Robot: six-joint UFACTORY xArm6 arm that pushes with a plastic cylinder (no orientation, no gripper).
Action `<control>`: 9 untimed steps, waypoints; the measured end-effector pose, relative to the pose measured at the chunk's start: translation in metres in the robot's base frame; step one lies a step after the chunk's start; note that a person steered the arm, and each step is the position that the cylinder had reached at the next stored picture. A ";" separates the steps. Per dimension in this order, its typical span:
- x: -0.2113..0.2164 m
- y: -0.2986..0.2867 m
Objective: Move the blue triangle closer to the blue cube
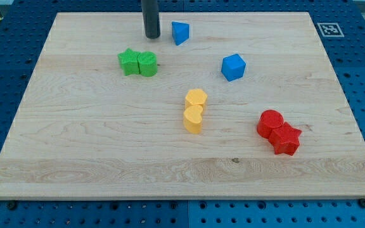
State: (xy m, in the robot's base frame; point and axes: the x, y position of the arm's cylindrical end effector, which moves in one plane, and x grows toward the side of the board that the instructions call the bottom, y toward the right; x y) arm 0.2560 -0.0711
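Pale wooden board (106, 158), blue perforated table (5, 63), even light
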 end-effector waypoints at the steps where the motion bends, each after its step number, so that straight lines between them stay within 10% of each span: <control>1: -0.027 0.004; 9: 0.009 0.099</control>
State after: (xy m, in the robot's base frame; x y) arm 0.2645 0.0277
